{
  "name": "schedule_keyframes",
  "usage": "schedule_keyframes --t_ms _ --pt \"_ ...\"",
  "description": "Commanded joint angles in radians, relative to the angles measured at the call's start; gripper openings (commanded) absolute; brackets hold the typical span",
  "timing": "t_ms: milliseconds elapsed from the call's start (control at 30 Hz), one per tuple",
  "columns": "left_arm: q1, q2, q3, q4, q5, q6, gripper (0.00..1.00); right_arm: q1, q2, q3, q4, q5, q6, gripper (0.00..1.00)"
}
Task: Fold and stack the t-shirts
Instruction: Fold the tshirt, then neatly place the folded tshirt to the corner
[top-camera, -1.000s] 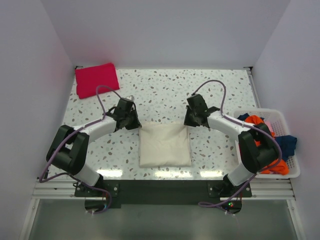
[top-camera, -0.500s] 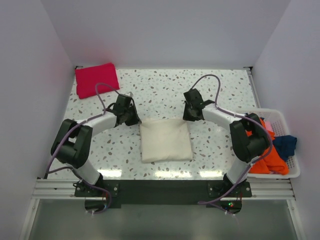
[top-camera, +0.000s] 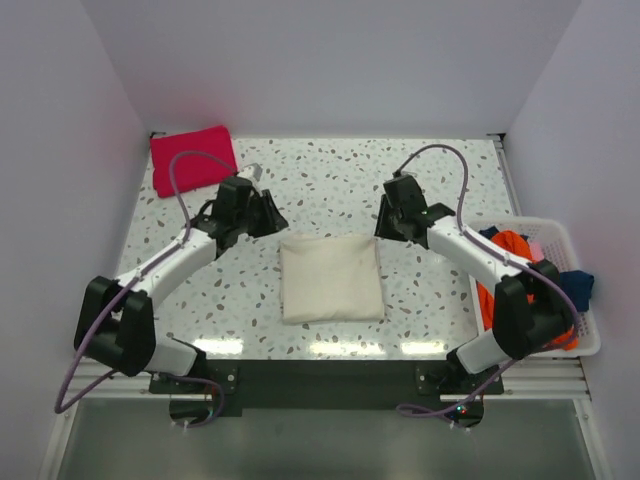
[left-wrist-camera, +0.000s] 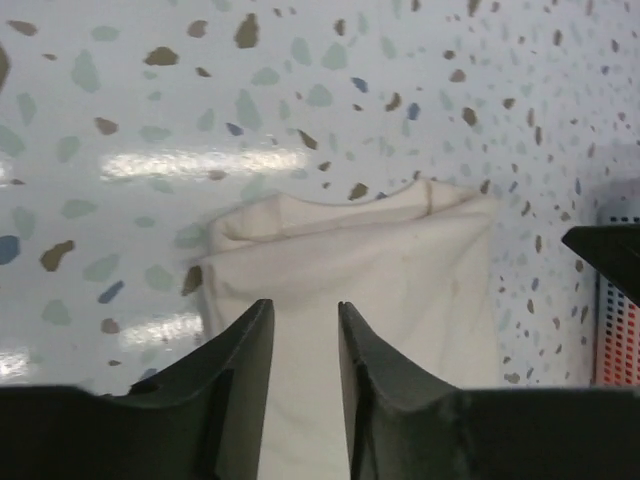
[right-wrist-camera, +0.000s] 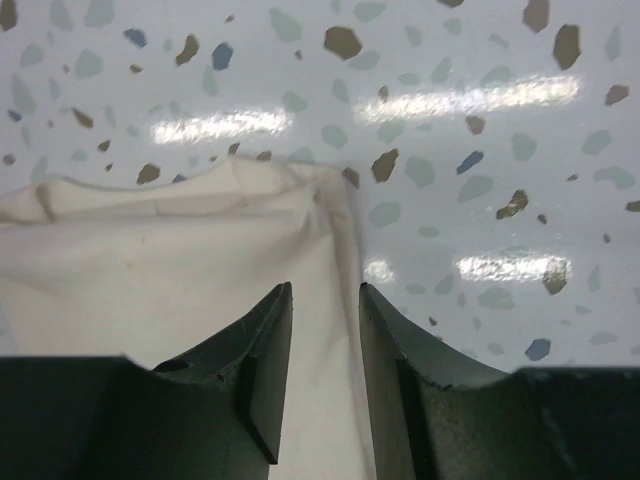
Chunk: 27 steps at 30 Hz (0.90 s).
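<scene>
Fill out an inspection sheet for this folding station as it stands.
Surface: speckled terrazzo table, bare around the shirts.
Job's things: cream t-shirt folded at centre; red t-shirt folded at the far left corner; orange t-shirt and blue t-shirt heaped in the white basket at the right edge.
Clutter: nothing seen.
Grippers: left end effector and right end effector both open, gripping nothing, each by a far corner of the cream t-shirt.
Cables: purple cable arching over the left arm, another over the right.
Surroundings: plain white walls on three sides.
</scene>
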Motion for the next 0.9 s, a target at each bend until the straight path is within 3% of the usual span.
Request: schedule_keyframes --t_ms 0,133,367,733,867 --pt "-0.152 -0.056 -0.061 0.007 0.070 -0.025 0.32 0.072 -0.084 -0.093 0.019 -0.049 0.046 0.35" --pt "-0.279 -0.047 -0.141 0.120 0.139 -0.092 0.21 0.094 -0.100 -0.185 0.094 -0.118 0.085 0.29" --pt "-0.436 0.042 -0.224 0.261 0.195 -0.117 0.17 0.091 -0.032 -0.269 0.131 -0.135 0.109 0.26" --pt "-0.482 0.129 -0.261 0.139 0.100 -0.068 0.18 0.088 -0.060 -0.306 0.082 -0.072 0.100 0.25" --pt "-0.481 0.079 -0.233 0.128 0.102 -0.060 0.27 0.089 -0.123 -0.274 0.027 -0.049 0.080 0.27"
